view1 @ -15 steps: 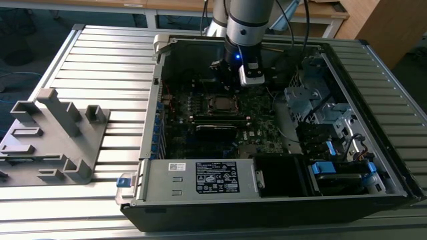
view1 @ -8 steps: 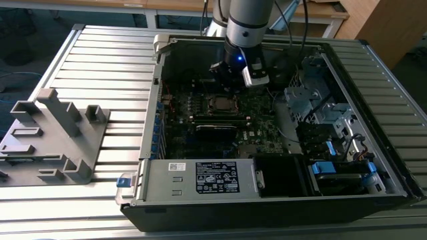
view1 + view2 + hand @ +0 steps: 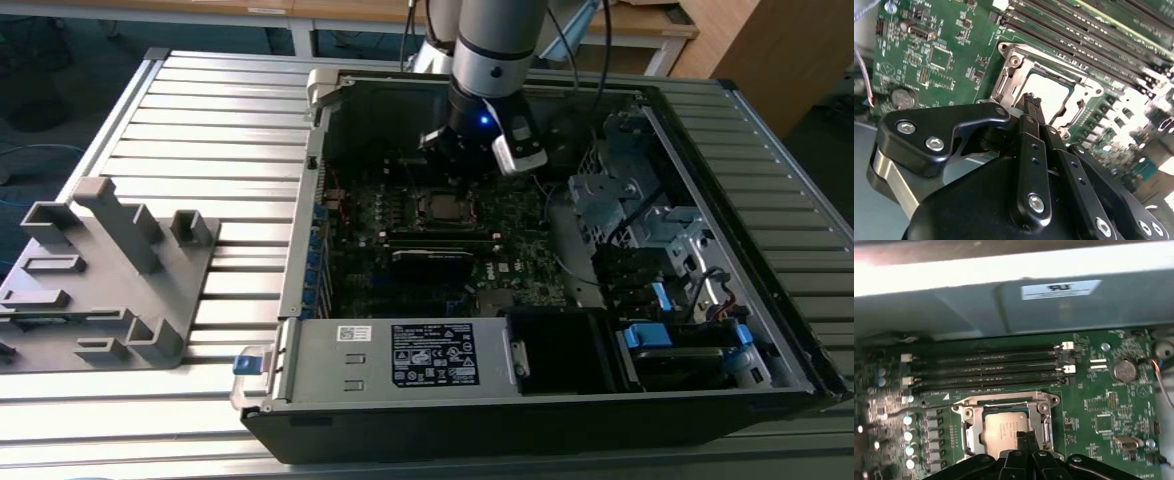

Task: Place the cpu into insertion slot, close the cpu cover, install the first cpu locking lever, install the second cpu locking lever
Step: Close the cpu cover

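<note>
One end effector (image 3: 1032,101), fingers pressed together w/ nothing pinched btwn them. In both wrist views its tips (image 3: 1024,438) hang over one edge of the insertion slot (image 3: 1013,61), above a corner of the chip. Can't tell if the tips touch metal.

The cpu (image 3: 1000,427) sits in the insertion slot, dull silver top up. It shows through the window of the cpu cover (image 3: 1004,401), which lies flat over the slot as a silver frame round the chip.

Just beside the insertion slot run four long black memory slots (image 3: 986,371). A coin battery (image 3: 1124,370) sits further off on the green motherboard (image 3: 1104,405), apart from the slot.

In the exterior view the arm (image 3: 497,40) reaches down into the open pc case (image 3: 310,230), w/ the end effector (image 3: 461,178) just above the insertion slot (image 3: 445,207). A labelled metal box (image 3: 400,355) lies inside the case, well apart from the slot, past the memory. The case rests on a slatted table (image 3: 200,110). A grey fixture (image 3: 114,265) stands on that table outside the case, well apart from the slot, toward the exterior view's left.
</note>
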Robot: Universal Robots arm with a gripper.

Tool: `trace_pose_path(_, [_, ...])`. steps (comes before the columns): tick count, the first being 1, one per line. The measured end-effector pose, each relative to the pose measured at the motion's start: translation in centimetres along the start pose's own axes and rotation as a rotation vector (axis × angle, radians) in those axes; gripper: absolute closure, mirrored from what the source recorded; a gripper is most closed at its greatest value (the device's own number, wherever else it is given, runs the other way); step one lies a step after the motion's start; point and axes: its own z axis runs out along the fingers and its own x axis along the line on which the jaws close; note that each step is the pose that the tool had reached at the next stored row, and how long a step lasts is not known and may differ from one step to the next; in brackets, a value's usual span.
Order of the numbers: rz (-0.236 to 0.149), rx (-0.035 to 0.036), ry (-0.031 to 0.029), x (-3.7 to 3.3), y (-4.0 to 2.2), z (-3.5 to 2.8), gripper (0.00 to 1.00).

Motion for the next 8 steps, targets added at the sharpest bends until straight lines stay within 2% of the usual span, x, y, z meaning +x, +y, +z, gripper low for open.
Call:
trace_pose_path(5, [-0.088,0.0016,0.0017,0.0,0.0,0.25,0.89])
trace_pose_path(8, [-0.098,0.0027,0.002,0.43,-0.04,0.31,0.89])
